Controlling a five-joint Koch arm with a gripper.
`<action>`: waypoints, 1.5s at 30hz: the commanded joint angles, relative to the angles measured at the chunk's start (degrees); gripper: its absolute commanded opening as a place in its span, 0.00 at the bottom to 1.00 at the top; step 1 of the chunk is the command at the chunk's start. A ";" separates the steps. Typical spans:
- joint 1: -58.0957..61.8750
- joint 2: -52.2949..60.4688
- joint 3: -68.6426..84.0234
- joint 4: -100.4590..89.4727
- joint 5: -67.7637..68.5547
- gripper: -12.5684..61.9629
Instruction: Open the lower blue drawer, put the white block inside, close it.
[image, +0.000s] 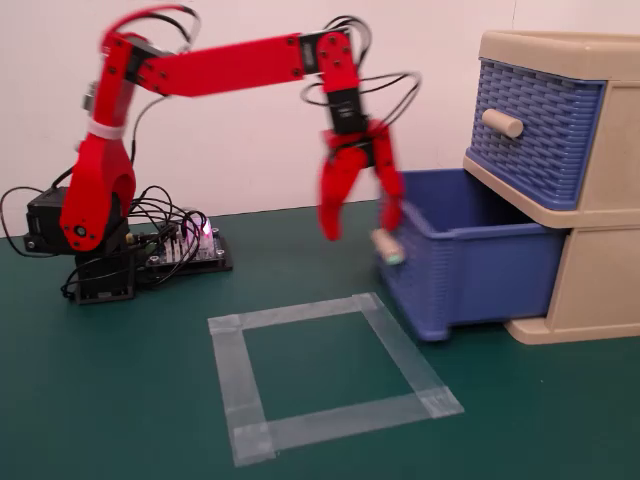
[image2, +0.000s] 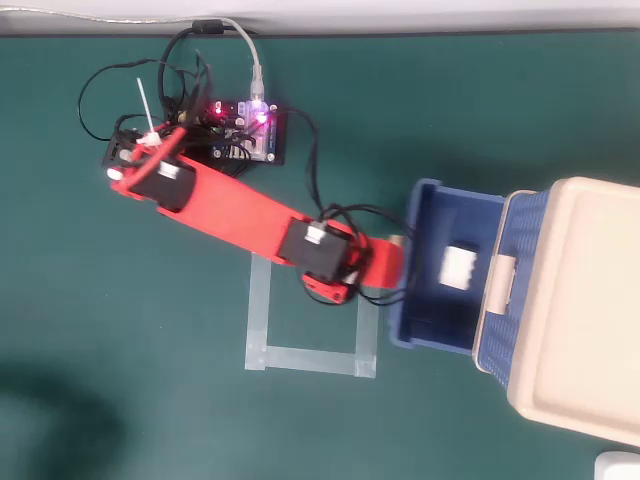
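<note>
The lower blue drawer (image: 470, 275) stands partly pulled out of the beige cabinet (image: 600, 280). In the overhead view the white block (image2: 459, 268) lies on the floor of the drawer (image2: 428, 305), near its middle. My red gripper (image: 362, 230) hangs fingers-down at the drawer's front, open, with nothing between its fingers. One finger (image: 390, 205) lies against the front just above the green-tipped handle (image: 388, 246). From above, the gripper (image2: 385, 270) sits against the front wall beside the handle (image2: 397, 240).
The upper blue drawer (image: 535, 125) is shut. A grey tape square (image: 225, 370) marks the green mat in front of the drawer, also seen from above as the tape square (image2: 262, 310). A lit controller board (image: 185, 245) with cables sits by the arm's base.
</note>
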 joint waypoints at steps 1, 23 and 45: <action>-2.02 -3.16 -5.80 -6.50 1.85 0.62; 13.97 8.53 -28.56 29.97 -11.51 0.62; 73.12 68.47 96.33 2.55 -83.76 0.63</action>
